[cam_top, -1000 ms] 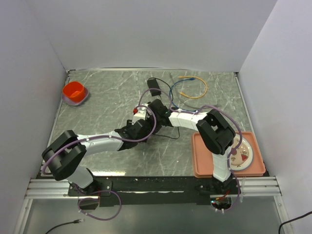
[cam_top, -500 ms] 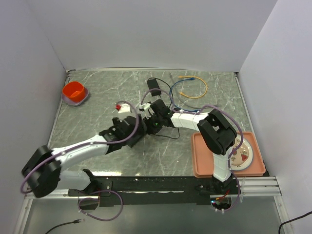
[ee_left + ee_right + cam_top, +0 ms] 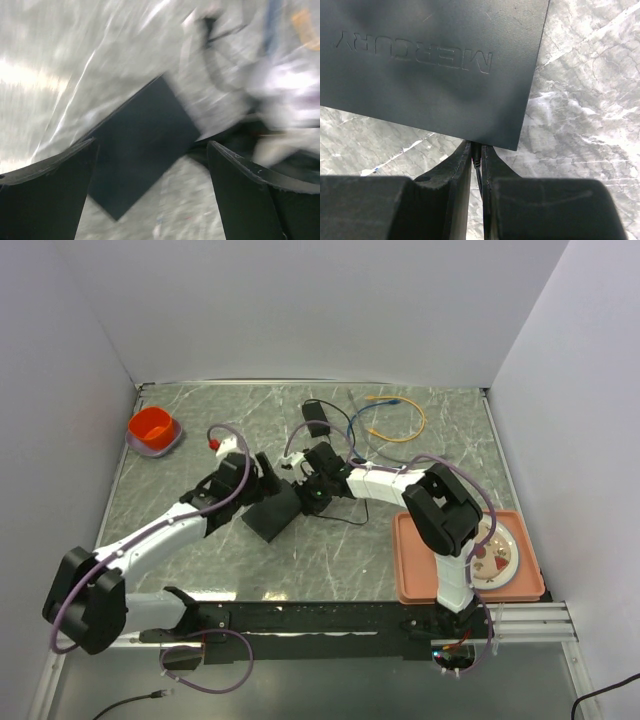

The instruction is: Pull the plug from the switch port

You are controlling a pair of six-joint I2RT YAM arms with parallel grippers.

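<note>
Pinching the plug (image 3: 476, 158) between nearly closed fingers, the right gripper (image 3: 476, 150) sits at one edge of the black box (image 3: 435, 65), where the plug meets the switch port (image 3: 475, 144). The box lies flat on the tabletop (image 3: 200, 420). Close by, the left gripper (image 3: 151, 145) hovers with jaws spread wide, holding nothing.

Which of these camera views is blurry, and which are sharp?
Left wrist view: motion-smeared, the black box soft-edged, glare washing out the table. Right wrist view: sharp, the box's embossed lettering readable. Top view: sharp, evenly lit.
</note>
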